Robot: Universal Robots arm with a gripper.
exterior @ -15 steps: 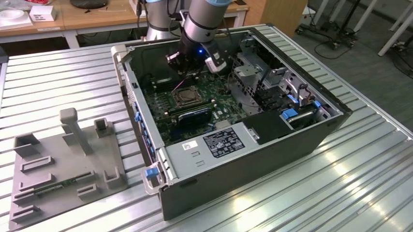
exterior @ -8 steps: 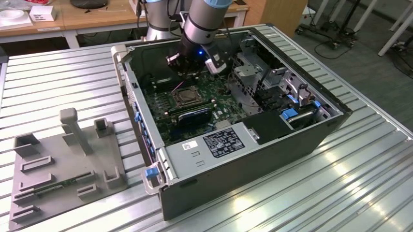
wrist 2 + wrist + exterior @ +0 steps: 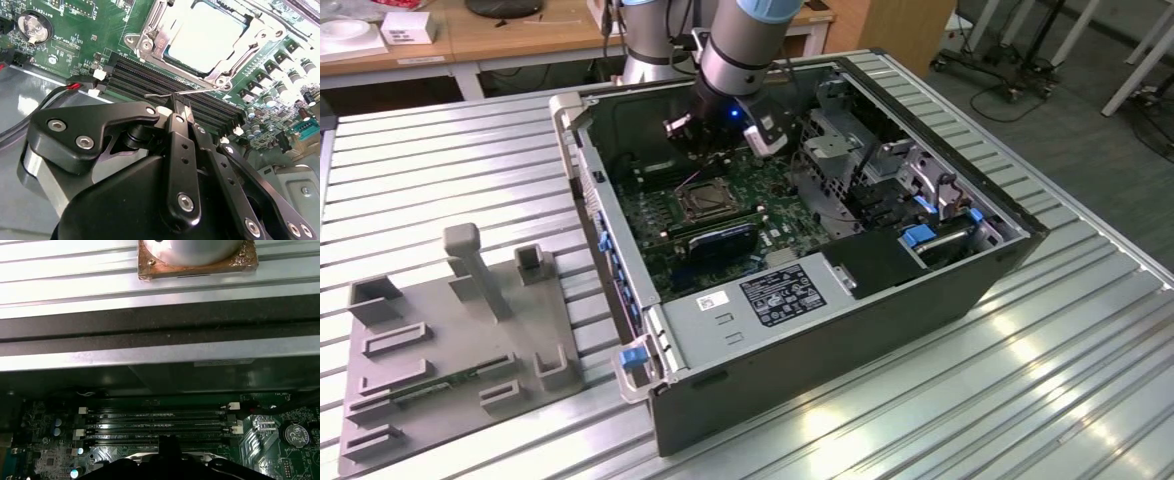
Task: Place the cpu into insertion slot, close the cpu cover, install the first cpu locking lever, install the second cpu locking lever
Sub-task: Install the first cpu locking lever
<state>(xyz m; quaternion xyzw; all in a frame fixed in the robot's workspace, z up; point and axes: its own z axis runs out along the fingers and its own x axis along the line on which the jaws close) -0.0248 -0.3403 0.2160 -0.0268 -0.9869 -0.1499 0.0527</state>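
Two black fingers of the pincer (image 3: 177, 106) stand pressed together, nothing visible between them. Their tips are right at a thin wire locking lever (image 3: 200, 91); whether they touch it, I cannot tell. Just past it run long memory slots (image 3: 145, 80). Next lies the cpu (image 3: 207, 35) in the insertion slot (image 3: 700, 201), the cpu cover (image 3: 150, 27) framing it. A white label (image 3: 781, 293) is too small to read. The open case (image 3: 854, 350) rests on a ribbed metal desk (image 3: 454, 170) beside a grey fixture (image 3: 454, 340).

Ribbed metal table (image 3: 1067, 380) (glare-streaked) fronts a wooden desk (image 3: 520, 35) and grey floor (image 3: 1047, 100).
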